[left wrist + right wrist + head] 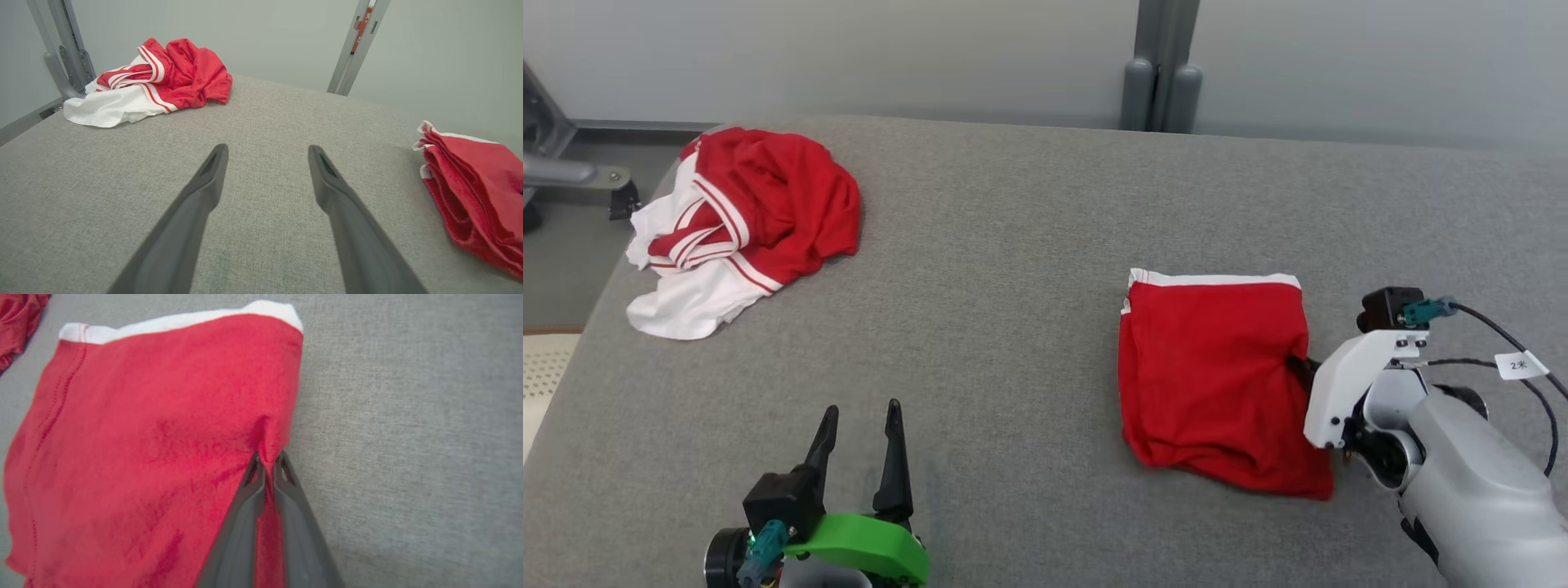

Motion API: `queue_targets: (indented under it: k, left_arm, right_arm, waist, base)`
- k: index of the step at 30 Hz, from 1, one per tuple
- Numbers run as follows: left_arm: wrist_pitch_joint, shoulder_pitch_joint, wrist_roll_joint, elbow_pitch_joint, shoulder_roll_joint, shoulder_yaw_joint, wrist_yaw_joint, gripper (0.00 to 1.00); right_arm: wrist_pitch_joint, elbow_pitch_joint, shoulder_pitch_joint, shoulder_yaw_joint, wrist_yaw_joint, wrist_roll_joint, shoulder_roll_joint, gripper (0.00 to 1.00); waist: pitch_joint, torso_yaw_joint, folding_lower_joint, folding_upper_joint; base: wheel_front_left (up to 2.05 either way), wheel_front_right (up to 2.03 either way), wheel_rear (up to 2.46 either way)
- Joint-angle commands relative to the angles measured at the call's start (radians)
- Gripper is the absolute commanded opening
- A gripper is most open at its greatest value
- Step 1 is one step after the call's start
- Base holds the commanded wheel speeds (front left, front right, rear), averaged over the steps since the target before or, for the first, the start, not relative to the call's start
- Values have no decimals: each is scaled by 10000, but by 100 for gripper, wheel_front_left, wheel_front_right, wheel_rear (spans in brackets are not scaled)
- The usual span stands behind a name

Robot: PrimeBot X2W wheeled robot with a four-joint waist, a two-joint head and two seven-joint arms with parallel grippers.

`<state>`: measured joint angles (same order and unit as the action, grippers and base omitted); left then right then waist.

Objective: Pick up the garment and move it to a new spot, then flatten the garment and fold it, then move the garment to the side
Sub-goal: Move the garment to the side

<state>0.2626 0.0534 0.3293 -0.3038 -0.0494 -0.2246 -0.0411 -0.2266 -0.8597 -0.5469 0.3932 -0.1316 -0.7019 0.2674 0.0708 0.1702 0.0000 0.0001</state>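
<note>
Head view: grey fabric surface (1013, 245). Crumpled red-and-white garment (743, 220), far left corner. Folded red garment (1209, 367), right of centre: soft, light, layers likely to slip; best taken at edge. Right gripper (267, 465) pinches its right edge. Left gripper (863, 406) spread, empty.

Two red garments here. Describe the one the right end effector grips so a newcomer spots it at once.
On the grey fabric-covered surface, look to the robot's right. The folded red garment lies flat, a white band along its far edge, its right edge pinched by the right end effector. The other garment, far left, is a crumpled red-and-white heap.
</note>
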Motion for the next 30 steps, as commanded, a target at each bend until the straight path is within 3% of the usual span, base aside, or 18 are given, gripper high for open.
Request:
queue_targets:
  k: [1,7,15,22,30]
  left_arm:
    - [32,214,39,80,-23,-35,14,100]
    - [21,619,-119,395,-26,-94,-34,100]
    - [21,1185,-512,253,-65,-72,120,100]
    - [21,1392,-705,184,-259,-75,215,100]
    - [3,1638,-767,241,-407,-146,158,100]
  right_arm:
    - [133,81,-275,141,19,78,157,0]
    - [467,221,-1248,812,19,172,515,0]
    - [1175,-144,-1841,984,17,-56,541,0]
    - [1652,-558,-2349,1240,17,-133,362,0]
    - [2227,-1168,-2989,1444,17,-210,461,0]
  waist:
    - [352,-849,0,-1]
    - [1148,-3034,0,-1]
    - [1649,-4893,0,-1]
    - [1951,-5443,0,-1]
    - [2211,-4973,0,-1]
  base:
    - [0,0,0]
    - [0,0,0]
    - [0,0,0]
    - [0,0,0]
    - [0,0,0]
